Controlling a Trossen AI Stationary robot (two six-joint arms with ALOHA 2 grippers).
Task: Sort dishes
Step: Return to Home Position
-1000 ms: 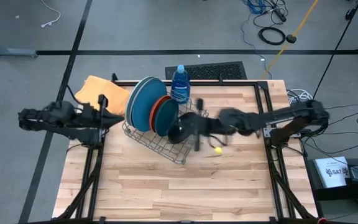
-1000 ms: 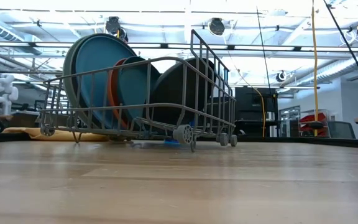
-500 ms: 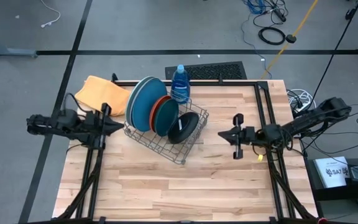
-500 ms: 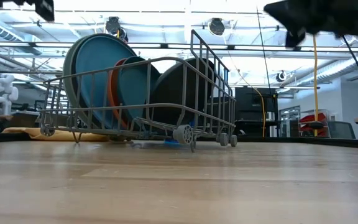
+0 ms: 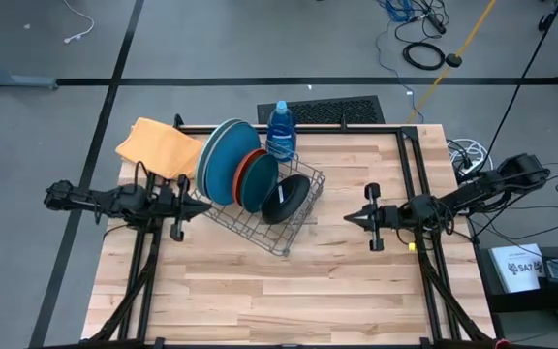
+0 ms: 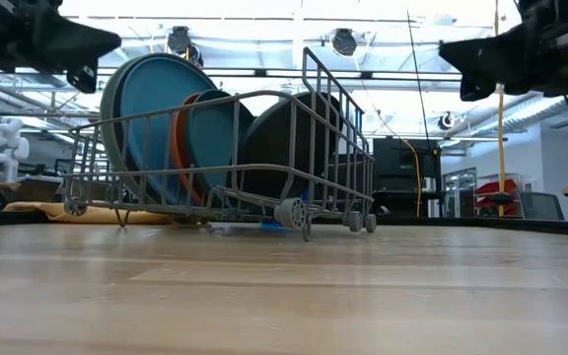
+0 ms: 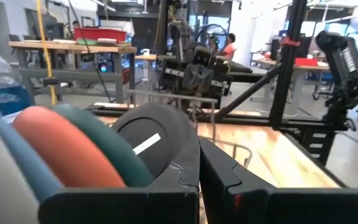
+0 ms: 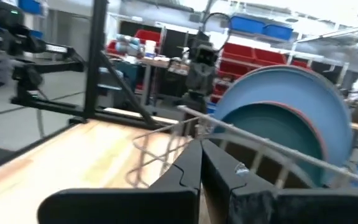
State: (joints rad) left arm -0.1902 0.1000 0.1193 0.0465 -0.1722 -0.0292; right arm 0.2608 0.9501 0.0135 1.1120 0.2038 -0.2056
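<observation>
Dishes (image 5: 245,174) all stand upright in the wire rack (image 5: 260,231), none on the table (image 5: 260,301), so sorting looks finished. Left gripper (image 5: 200,206) and right gripper (image 5: 352,217) hang near the rack, one each side, empty, jaws pressed together

Orange plate (image 5: 250,161), black plate (image 5: 294,190)

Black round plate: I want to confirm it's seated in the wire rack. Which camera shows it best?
The high view: the black round plate leans in the grey wire rack, unobstructed. Left wrist view shows its face, partly hidden by the left gripper; low view, a dark disc behind wires; right wrist view doesn't clearly show it.
</observation>
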